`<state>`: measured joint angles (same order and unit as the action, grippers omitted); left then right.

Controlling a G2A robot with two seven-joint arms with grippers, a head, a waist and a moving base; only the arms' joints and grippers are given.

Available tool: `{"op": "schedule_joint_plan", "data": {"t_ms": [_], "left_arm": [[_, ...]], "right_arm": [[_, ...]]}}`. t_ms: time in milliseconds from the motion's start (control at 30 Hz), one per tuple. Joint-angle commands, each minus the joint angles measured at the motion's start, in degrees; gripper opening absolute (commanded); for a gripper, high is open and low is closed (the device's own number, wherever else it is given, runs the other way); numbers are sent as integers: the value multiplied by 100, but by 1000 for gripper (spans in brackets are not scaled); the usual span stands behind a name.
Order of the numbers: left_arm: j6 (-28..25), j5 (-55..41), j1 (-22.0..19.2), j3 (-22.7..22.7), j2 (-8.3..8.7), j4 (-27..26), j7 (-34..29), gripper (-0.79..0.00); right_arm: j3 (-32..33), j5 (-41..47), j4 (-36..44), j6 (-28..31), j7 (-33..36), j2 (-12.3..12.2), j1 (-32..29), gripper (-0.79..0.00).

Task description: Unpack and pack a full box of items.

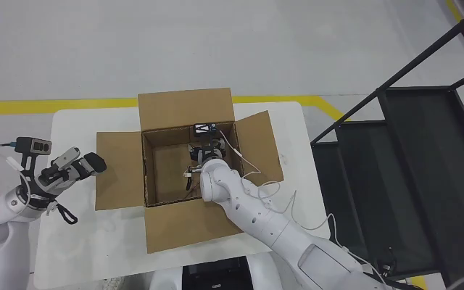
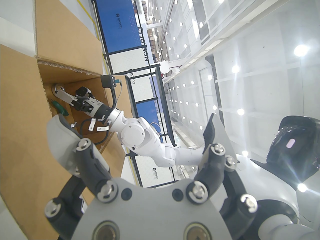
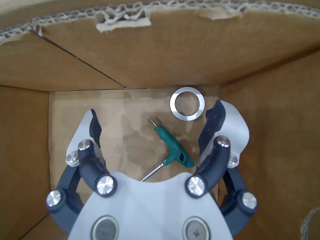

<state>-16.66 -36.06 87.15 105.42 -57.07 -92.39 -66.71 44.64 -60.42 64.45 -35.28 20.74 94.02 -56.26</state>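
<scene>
1. Finds the right gripper [image 3: 155, 108] closest in, low inside the box [image 3: 160, 51], spread wide and holding nothing.
2. Places the hex key [image 3: 172, 146] flat on the box floor just ahead of that gripper's palm, within the gap between the two fingers and closer to the finger next to the ring [image 3: 187, 103].
3. Reads the key's green handle as running slantwise across the gap, neither square to the closing line nor along it. Traces the thin steel shaft back from the handle's near end and in under the palm.
4. Puts the ring flat at the foot of the far wall, beyond the fingertips, just beside one tip and near the key's short stub without touching it.
5. Sets the left gripper [image 1: 82, 159] outside the box, off past a side flap and well apart from both pieces; likewise open, likewise empty.
6. Judges the right arm plainly the nearer of the two and the natural one for the pick. Takes this for the unpacking half, with at least these two pieces on the floor to lift out.
7. Calls for a short drop straight ahead onto the handle, probably with some wrist roll to bring the pads square onto its sides. Risks skidding the key toward the wall, or nudging the ring, if closed on the slant.
</scene>
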Motion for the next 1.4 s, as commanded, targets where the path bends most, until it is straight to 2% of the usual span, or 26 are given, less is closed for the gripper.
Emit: {"op": "schedule_joint_plan", "data": {"t_ms": [0,1000,1367], "left_arm": [[0,0,0,0,0,0,0,0],[0,0,0,0,0,0,0,0],[0,0,0,0,0,0,0,0]], "right_arm": [[0,0,0,0,1,0,0,0],[0,0,0,0,1,0,0,0],[547,-242,425,84,257,-159,-415,0]]}}
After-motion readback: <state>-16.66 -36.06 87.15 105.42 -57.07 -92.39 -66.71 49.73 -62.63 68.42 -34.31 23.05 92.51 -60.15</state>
